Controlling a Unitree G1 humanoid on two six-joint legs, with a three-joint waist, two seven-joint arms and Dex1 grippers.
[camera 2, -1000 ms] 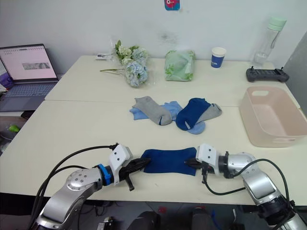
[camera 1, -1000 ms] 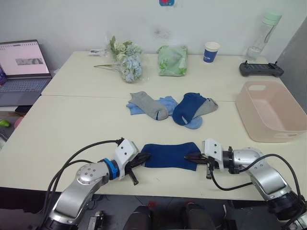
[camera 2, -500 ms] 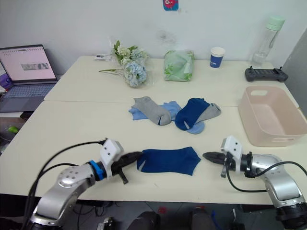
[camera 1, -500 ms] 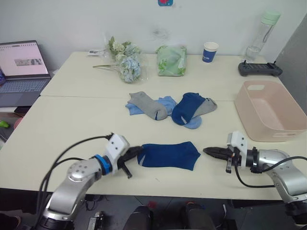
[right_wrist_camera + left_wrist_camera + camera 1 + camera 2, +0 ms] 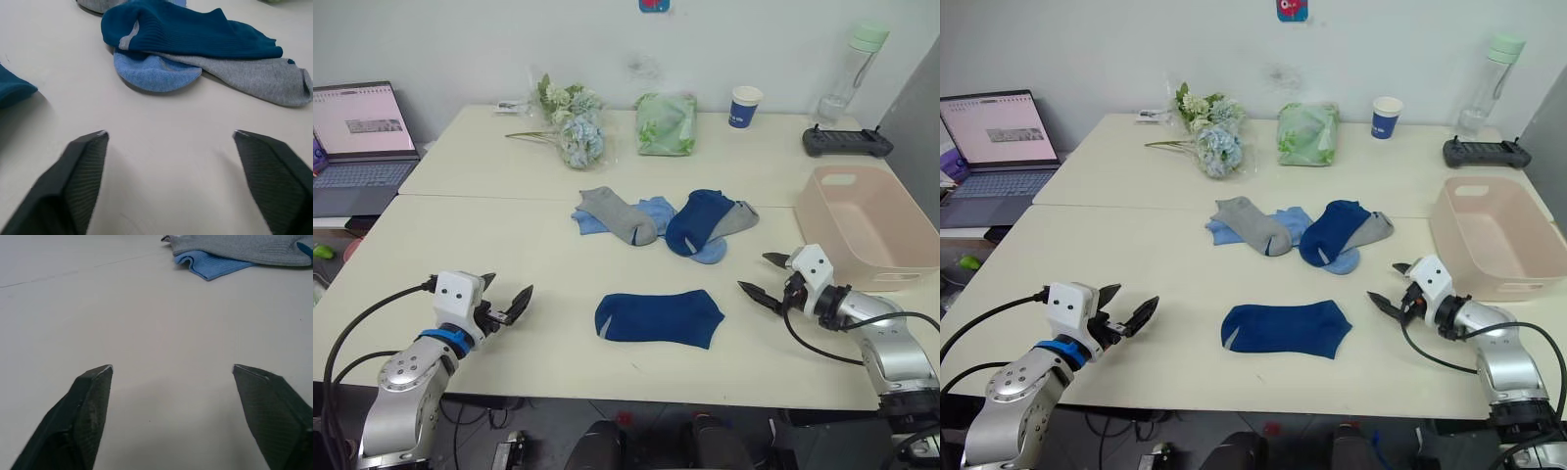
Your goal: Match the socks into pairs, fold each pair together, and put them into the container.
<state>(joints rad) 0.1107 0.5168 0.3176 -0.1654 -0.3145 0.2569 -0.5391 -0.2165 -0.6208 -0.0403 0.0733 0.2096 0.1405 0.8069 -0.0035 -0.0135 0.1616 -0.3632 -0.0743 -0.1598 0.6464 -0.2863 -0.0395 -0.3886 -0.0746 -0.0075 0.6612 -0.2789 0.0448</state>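
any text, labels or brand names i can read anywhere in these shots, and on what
No text is readable.
Blue paper cup: a white mark, too small to read.
Open grey laptop: a page on screen, too blurred.
Red and blue sticker on the wall: cut off, unreadable.
Socks, pale pink plastic tub: no visible print.

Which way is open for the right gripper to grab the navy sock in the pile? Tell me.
Probably straight ahead: the right gripper is open, and only bare table and the jutting parts of the light blue and grey socks lie between it and the navy sock.
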